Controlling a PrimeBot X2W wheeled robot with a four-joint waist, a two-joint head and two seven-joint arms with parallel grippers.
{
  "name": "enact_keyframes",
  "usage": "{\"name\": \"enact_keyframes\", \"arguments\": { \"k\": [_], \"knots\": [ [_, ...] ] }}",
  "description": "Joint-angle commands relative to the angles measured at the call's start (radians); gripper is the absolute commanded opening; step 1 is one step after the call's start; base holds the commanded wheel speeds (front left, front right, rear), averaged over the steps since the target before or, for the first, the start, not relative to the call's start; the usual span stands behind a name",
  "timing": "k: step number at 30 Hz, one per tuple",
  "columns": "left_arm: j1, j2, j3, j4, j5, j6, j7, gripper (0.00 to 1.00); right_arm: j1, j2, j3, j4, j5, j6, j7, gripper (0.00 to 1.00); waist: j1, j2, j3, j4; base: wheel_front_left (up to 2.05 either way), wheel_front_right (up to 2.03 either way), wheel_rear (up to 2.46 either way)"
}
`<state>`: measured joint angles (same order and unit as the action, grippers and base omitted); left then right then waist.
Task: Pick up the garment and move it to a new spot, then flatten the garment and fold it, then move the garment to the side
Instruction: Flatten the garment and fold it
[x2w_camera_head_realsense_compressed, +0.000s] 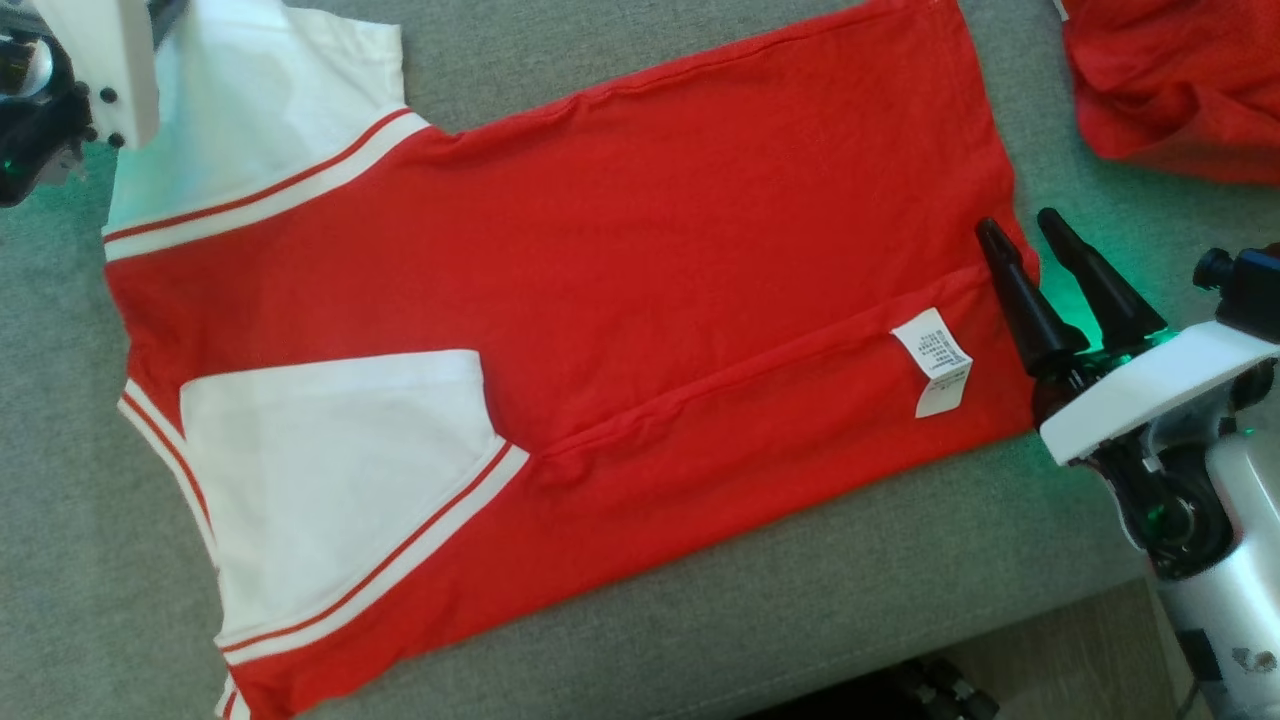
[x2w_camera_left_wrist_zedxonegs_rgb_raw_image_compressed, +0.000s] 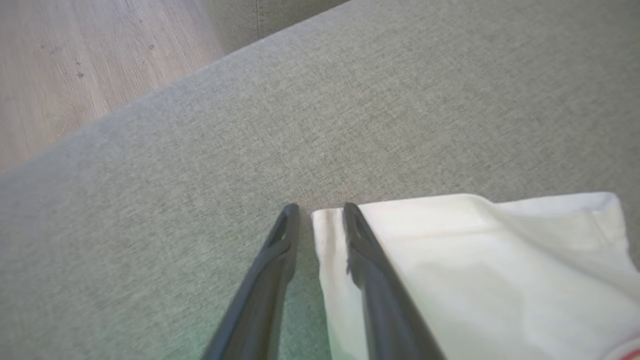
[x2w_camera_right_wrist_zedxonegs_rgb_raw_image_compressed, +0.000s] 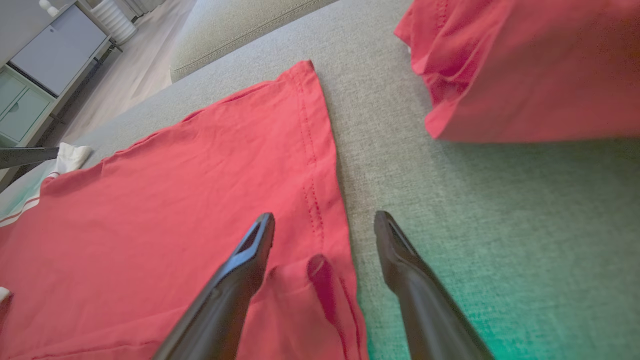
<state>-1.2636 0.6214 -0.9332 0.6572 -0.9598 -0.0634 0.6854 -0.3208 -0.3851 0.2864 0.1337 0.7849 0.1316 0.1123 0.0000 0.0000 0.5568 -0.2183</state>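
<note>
Right pincer (x2w_camera_head_realsense_compressed: 1020, 225), wide apart, astride garment (x2w_camera_head_realsense_compressed: 650, 250) hem

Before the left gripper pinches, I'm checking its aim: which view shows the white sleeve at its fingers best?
Left wrist view: the white sleeve lies close up, its edge between the fingers of the left gripper. Head view shows it partly behind the left arm; right wrist view shows a small far scrap.

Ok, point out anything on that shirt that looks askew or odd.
The red garment lies mostly flat, but a long raised crease runs along its lower body, and the white care label lies exposed on top near the right gripper, suggesting that edge is folded over.
</note>
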Motion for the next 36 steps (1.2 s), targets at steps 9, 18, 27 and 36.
{"name": "enact_keyframes", "arguments": {
  "k": [9,18,27,36],
  "knots": [
    [-0.02,0.029,0.046,-0.031,-0.019,-0.007,-0.025,0.0,-0.005,-0.032,-0.018,-0.017,0.0,-0.001,-0.012,1.0,0.0,0.0,-0.035,0.031,0.0,0.0,0.0],
    [-0.03,0.006,0.016,-0.125,0.027,-0.045,-0.128,0.0,-0.172,-0.049,-0.02,0.086,-0.075,-0.001,0.077,1.0,0.0,0.0,-0.077,0.11,0.0,0.0,0.0],
    [-0.028,-0.005,-0.008,-0.223,0.038,-0.056,-0.162,0.0,-0.395,-0.045,0.024,0.338,-0.228,-0.001,0.154,1.0,0.0,0.0,-0.078,0.176,0.0,0.0,0.0],
    [-0.019,-0.024,-0.036,-0.255,0.037,-0.062,-0.189,0.0,-0.501,-0.025,0.063,0.521,-0.289,-0.001,0.182,1.0,0.0,0.0,-0.089,0.222,0.0,0.0,0.0]
  ]
}}
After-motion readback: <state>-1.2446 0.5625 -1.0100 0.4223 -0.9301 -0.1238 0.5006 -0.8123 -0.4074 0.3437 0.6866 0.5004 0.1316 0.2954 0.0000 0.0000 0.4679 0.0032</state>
